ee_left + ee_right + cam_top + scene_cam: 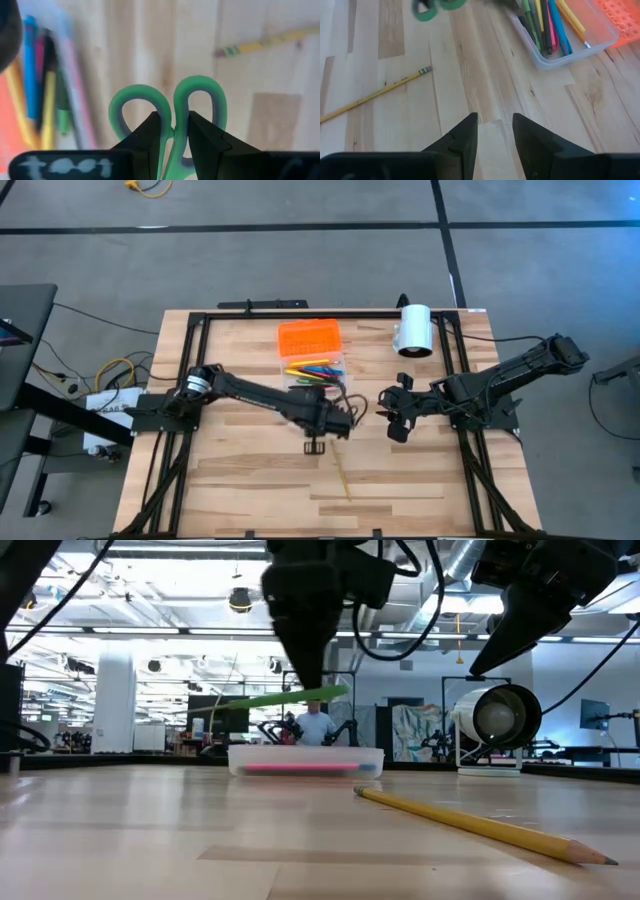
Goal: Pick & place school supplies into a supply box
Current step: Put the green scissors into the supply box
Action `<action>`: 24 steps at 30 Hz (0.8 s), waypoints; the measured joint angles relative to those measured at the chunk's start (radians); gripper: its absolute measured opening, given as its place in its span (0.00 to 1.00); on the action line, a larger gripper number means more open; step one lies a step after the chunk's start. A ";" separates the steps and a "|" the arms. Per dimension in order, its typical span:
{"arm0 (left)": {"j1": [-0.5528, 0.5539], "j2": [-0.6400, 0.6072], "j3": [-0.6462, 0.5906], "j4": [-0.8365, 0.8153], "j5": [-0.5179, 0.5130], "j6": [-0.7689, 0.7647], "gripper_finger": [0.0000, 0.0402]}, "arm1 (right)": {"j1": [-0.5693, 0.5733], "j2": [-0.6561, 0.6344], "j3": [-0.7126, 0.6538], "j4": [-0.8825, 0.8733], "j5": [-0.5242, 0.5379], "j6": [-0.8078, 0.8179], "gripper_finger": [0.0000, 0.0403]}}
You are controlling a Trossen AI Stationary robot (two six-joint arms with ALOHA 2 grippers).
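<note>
Nearest us on the bench (240, 480), a yellow pencil (342, 477) lies alone at about 6 o'clock from the bench's middle, loose on the wood and well apart from everything else.

Just past it, near the middle, our left hand (173, 131) is clenched on the green-handled scissors (170, 107). Its two dark fingers (150, 131) pinch the neck where the two handle loops meet, and the scissors hang above the wood, clear of the bench in the low view.

At 3 o'clock from it our right hand (495, 131) hovers over bare wood with its fingers parted and nothing between them.

Farther on, at 12 o'clock from the left hand, sits the supply box (318, 368), a clear tray with pens (547, 22) in yellow, pink, blue, green and black lying inside. Its orange lid (309, 338) lies open flat beyond it.

At 1 o'clock, by the far edge, a white cylinder (413, 329) lies on its side.
</note>
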 joint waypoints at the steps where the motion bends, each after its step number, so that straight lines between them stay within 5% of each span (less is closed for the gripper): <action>1: 0.014 0.000 0.010 0.000 -0.004 0.012 0.18 | 0.000 0.000 0.000 0.000 0.000 0.002 0.29; 10: 0.155 0.000 0.048 0.014 -0.035 0.112 0.18 | 0.016 0.000 0.000 0.000 0.000 0.027 0.29; 24: 0.346 -0.001 0.050 0.285 -0.033 0.085 0.18 | 0.013 0.000 0.000 0.000 0.007 0.227 0.29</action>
